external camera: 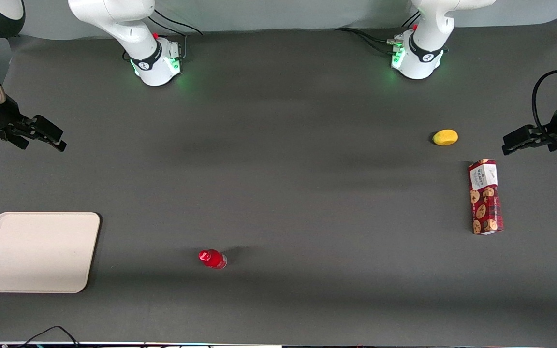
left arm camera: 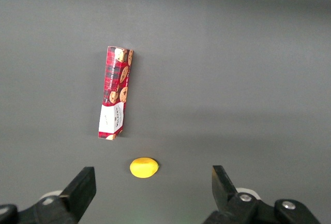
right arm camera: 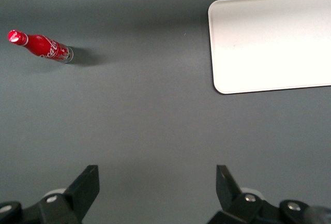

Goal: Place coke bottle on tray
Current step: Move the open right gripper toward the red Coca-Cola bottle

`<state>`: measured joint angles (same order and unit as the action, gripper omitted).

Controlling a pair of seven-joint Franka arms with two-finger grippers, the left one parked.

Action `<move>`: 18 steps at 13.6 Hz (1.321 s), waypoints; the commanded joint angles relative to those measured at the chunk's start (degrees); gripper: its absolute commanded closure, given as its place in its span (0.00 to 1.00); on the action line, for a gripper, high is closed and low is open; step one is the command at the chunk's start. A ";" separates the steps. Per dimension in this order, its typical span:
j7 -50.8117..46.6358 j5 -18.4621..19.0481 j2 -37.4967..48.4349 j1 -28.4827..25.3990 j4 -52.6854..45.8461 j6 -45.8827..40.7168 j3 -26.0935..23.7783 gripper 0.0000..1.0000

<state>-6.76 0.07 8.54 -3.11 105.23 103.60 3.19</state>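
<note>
The coke bottle [external camera: 212, 259], small and red with a red cap, stands upright on the dark table near the front camera. It also shows in the right wrist view [right arm camera: 40, 46]. The beige tray [external camera: 36, 251] lies flat and empty at the working arm's end of the table, a good gap from the bottle; it shows in the right wrist view too [right arm camera: 269, 43]. My right gripper [external camera: 55, 137] hangs above the table, farther from the front camera than the tray. In its wrist view the gripper [right arm camera: 156, 175] is open and empty, apart from both bottle and tray.
A yellow oval fruit [external camera: 445, 137] and a red cookie box [external camera: 485, 196] lie toward the parked arm's end of the table; both show in the left wrist view, the fruit [left arm camera: 144, 167] and the box [left arm camera: 115, 92]. The working arm's base [external camera: 157, 60] stands at the table's back edge.
</note>
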 commanded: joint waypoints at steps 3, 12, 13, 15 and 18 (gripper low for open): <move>0.88 -2.62 0.08 1.09 0.51 0.19 -0.73 0.00; -9.23 -2.10 -26.43 0.04 -24.86 3.53 -10.75 0.00; -9.23 -1.83 -30.29 -1.19 -28.20 3.53 -11.19 0.00; -9.75 0.88 -37.94 -3.38 -35.58 3.97 -12.50 0.00; -19.31 10.53 -45.87 -8.48 -40.71 10.44 -13.38 0.00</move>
<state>-20.13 5.47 -31.11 -8.91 71.24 111.75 -9.49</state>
